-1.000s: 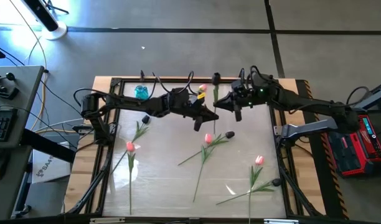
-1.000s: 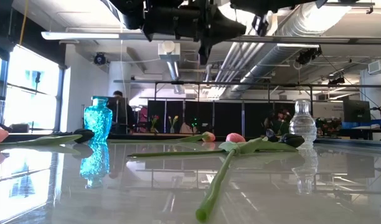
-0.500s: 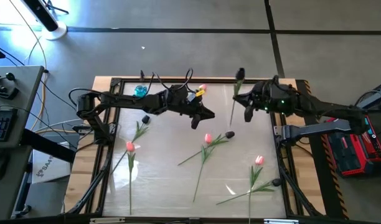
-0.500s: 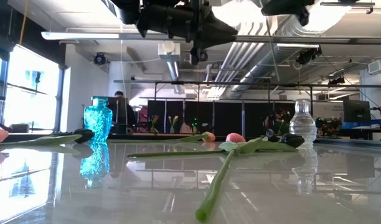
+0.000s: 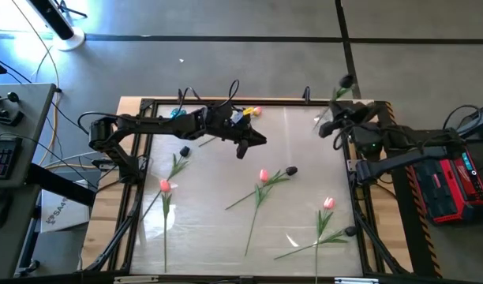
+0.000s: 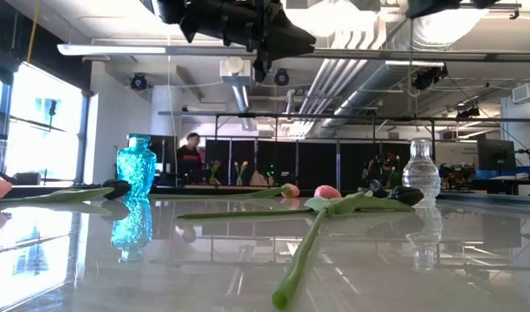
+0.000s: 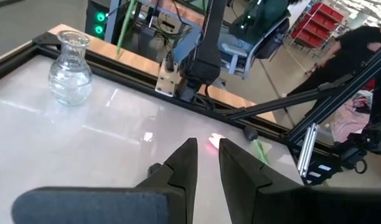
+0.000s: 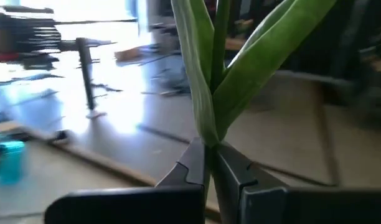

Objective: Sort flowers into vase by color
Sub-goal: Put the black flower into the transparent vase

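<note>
- Right gripper (image 8: pixel 210 167) is over the table's far right corner, its fingers pinched tight on the stem of a dark tulip (image 5: pixel 346 81); the bud points away past the table edge, and the leaves (image 8: pixel 240 68) rise just above the fingertips
- Left gripper (image 7: pixel 208 163) hangs above the far middle of the table, fingers a narrow slit apart with nothing between them
- Clear vase (image 7: pixel 69 78) stands on the table beyond the left gripper, near the far frame rail; blue vase (image 6: pixel 136 169) stands behind that arm, at the far left corner
- Just below and right of the left gripper lie a pink tulip (image 5: pixel 263 175) and a dark bud (image 5: pixel 290 170), close together
- Further from it, toward the near right, lies another pink tulip (image 5: pixel 328 203); to its near left lie a pink one (image 5: pixel 165 186) and a dark one (image 5: pixel 184 151)
- One more pink bud (image 5: pixel 256 111) lies by the far rail, just behind the left gripper
- Table (image 5: pixel 218 229) is a glossy pale sheet in a black frame on a wooden base; it mirrors the ceiling lights and the vases
- Room behind: grey floor, exposed ducts (image 6: pixel 352 65), bright windows at one side, dark partitions, a person (image 6: pixel 190 154) standing far back beyond the blue vase
- Red bins (image 7: pixel 324 23) and another person's dark sleeve show past the table's edge
</note>
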`<action>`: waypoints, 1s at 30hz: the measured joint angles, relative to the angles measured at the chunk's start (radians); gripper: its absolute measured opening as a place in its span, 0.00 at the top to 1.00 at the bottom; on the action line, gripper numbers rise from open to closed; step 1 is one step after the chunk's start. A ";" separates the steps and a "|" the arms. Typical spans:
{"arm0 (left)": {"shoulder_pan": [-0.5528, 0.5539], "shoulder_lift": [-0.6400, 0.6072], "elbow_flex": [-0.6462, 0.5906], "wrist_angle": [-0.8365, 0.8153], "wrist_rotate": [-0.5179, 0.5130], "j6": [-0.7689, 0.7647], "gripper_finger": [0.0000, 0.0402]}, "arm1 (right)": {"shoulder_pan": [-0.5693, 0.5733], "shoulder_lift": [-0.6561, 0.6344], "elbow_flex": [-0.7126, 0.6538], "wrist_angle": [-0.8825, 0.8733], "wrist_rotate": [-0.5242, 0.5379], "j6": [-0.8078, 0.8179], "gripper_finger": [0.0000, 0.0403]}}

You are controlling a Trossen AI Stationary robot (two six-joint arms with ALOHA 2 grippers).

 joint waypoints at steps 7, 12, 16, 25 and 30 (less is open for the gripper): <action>0.005 0.000 0.000 -0.009 -0.004 0.036 0.86 | -0.156 0.014 0.000 -0.046 0.105 0.097 1.00; 0.027 0.000 0.000 -0.009 -0.005 0.043 0.86 | -0.306 0.027 0.000 -0.157 0.095 0.281 1.00; 0.047 0.000 0.000 -0.009 -0.007 0.043 0.86 | -0.394 0.066 0.000 -0.173 0.032 0.325 1.00; 0.059 0.000 0.000 -0.023 -0.007 0.035 0.86 | -0.482 0.175 0.000 -0.151 0.013 0.371 1.00; 0.059 0.000 0.000 -0.071 -0.006 0.034 0.86 | -0.508 0.226 0.000 -0.097 0.011 0.369 1.00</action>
